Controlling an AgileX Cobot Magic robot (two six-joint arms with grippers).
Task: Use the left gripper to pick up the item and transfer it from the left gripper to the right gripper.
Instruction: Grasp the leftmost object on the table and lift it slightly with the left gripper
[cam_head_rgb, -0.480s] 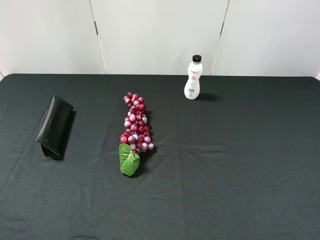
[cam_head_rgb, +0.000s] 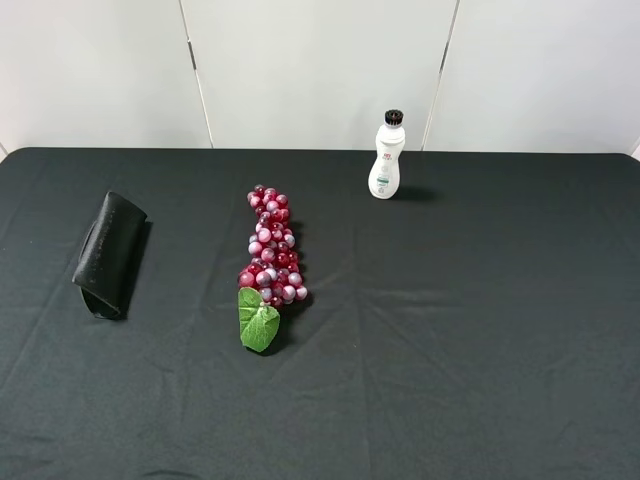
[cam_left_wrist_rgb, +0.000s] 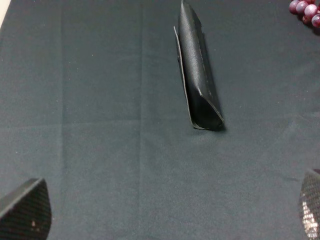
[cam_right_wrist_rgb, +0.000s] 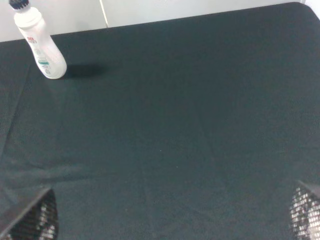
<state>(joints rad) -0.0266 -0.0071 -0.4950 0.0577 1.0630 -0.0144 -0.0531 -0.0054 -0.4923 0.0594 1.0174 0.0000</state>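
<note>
No change from half a second back | item (cam_head_rgb: 108, 254) lies at left, well apart from grape bunch (cam_head_rgb: 272, 250) | left gripper (cam_left_wrist_rgb: 167, 215) spread, empty, short of it | right gripper (cam_right_wrist_rgb: 170, 215) spread, empty | your pick looks unstarted.

White panelled wall (cam_head_rgb: 320, 70) with dark slanting seams (cam_head_rgb: 196, 75) behind a table (cam_head_rgb: 480, 350) in wrinkled black cloth (cam_head_rgb: 400, 305).

Bright, even light; soft shadows, sharp focus.
</note>
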